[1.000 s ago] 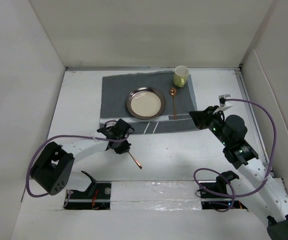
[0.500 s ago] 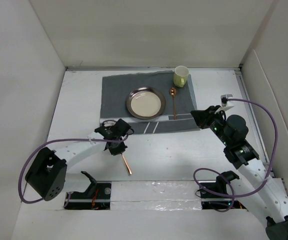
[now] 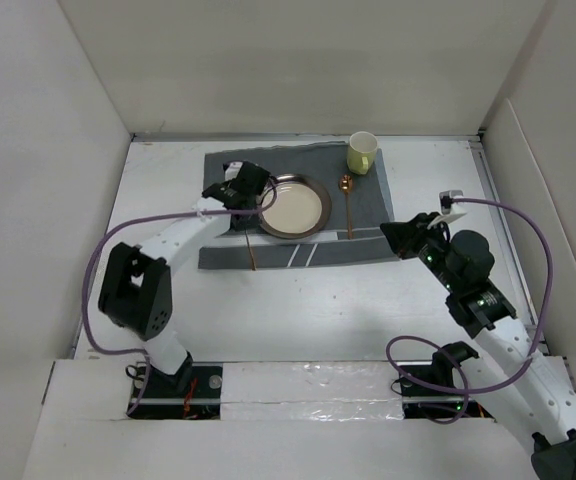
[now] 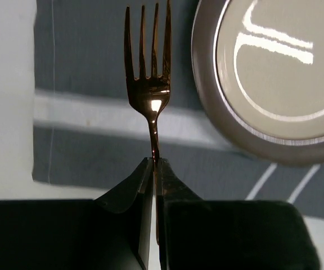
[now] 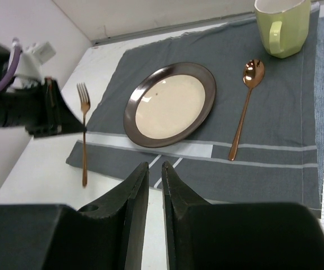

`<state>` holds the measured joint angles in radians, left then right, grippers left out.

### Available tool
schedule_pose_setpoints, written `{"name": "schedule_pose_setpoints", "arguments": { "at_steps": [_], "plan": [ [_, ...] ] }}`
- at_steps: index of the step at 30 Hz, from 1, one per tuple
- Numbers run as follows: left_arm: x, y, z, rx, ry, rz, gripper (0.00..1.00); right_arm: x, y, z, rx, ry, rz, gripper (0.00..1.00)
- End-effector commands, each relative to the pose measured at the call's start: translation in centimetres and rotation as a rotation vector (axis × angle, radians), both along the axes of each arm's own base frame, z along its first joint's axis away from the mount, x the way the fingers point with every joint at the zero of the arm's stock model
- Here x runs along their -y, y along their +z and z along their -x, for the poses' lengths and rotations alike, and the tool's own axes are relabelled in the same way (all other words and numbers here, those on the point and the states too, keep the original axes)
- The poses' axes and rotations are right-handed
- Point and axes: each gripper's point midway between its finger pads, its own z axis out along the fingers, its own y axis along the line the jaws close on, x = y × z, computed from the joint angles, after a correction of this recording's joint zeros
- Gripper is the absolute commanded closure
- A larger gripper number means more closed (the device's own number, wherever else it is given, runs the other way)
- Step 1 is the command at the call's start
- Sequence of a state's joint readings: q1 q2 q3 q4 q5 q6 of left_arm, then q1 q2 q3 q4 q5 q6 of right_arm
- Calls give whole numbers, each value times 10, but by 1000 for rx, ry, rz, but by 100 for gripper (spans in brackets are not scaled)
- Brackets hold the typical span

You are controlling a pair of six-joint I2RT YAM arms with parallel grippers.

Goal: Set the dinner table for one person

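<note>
Laying the fork is the step in hand, I judge, and it looks like the last piece of the setting. The table [image 3: 318, 310] carries a placemat [image 3: 228, 170] along its far edge. On the placemat's middle sits the plate [image 3: 326, 205], with nothing in it. The mug [image 3: 361, 152] stands at the placemat's far right corner. I see nothing in it, though I cannot see to its bottom. The spoon [image 3: 348, 205] lies just right of the plate, bowl toward the far edge.

My right gripper [image 5: 155, 169] hangs off the placemat's near right corner, its jaws a little apart and holding nothing. My left gripper [image 4: 154, 169] is over the placemat's left part, pinching the fork [image 4: 149, 90] by its handle. The tines point to the far edge and sit just left of the plate, and the handle end reaches past the placemat's near edge. I cannot tell whether the fork touches the cloth.

Next I should lower it flat, parallel to the plate's left side and clear of its rim, then part the jaws and lift straight up.
</note>
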<state>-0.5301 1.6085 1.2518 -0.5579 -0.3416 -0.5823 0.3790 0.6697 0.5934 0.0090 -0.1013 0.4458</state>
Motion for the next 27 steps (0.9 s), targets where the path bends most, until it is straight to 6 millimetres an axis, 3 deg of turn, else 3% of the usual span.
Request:
{"name": "schedule_pose_setpoints", "arguments": {
  "at_steps": [1, 2, 7, 11, 18, 27],
  "plan": [
    [-3, 20, -48, 70, -106, -69, 100, 0, 4, -3, 22, -5, -14, 79],
    [-3, 21, -65, 81, -106, -83, 100, 1, 3, -3, 20, -8, -12, 79],
    [-2, 12, -98, 42, -135, -147, 100, 3, 2, -5, 18, -22, -7, 79],
    [-16, 9, -124, 42, -115, -149, 100, 0, 1, -5, 17, -12, -6, 79],
    [-42, -9, -139, 10, -93, -168, 100, -5, -4, -8, 3, -8, 4, 79],
    [-35, -33, -152, -15, -122, -146, 100, -12, -9, -9, -11, -5, 23, 78]
  ]
}}
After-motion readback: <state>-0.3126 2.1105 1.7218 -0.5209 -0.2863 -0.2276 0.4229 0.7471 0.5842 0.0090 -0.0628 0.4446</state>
